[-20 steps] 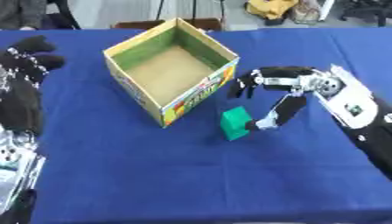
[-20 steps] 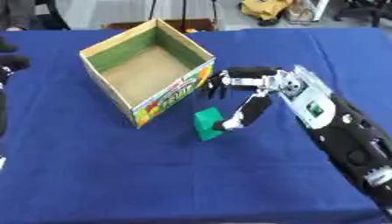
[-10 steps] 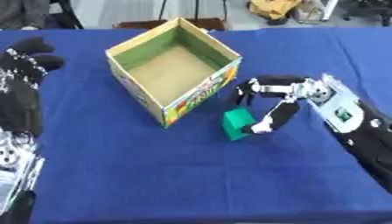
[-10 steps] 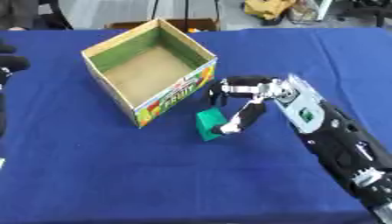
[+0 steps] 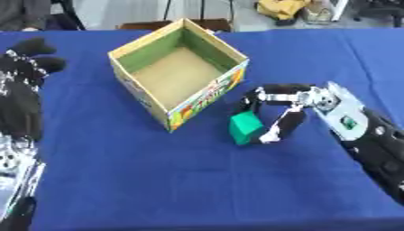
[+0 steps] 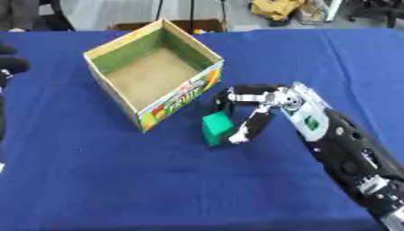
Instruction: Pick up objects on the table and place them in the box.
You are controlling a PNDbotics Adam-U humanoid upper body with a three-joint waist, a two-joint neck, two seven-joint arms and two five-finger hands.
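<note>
A small green block point(image 5: 245, 127) rests on the blue tablecloth just off the front right corner of an open cardboard box point(image 5: 207, 96) with a printed side. The box's inside shows a bare brown floor. My right hand point(image 5: 306, 99) reaches in from the right and curls round the block: its fingers point(image 5: 256, 95) hook over the far side and its thumb point(image 5: 282, 126) touches the near right side. My left hand point(image 5: 25, 85) stands open at the left edge, fingers pointing right, well away from the box.
The blue cloth point(image 5: 158, 180) covers the whole table. My left forearm point(image 5: 11, 171) fills the lower left edge. Beyond the far table edge lie a yellow bag point(image 5: 284, 8) and stand legs on the floor.
My right hand has moved down and closed in round the green block, fingers over its far side and thumb against its near side. The block and box stay in place.
</note>
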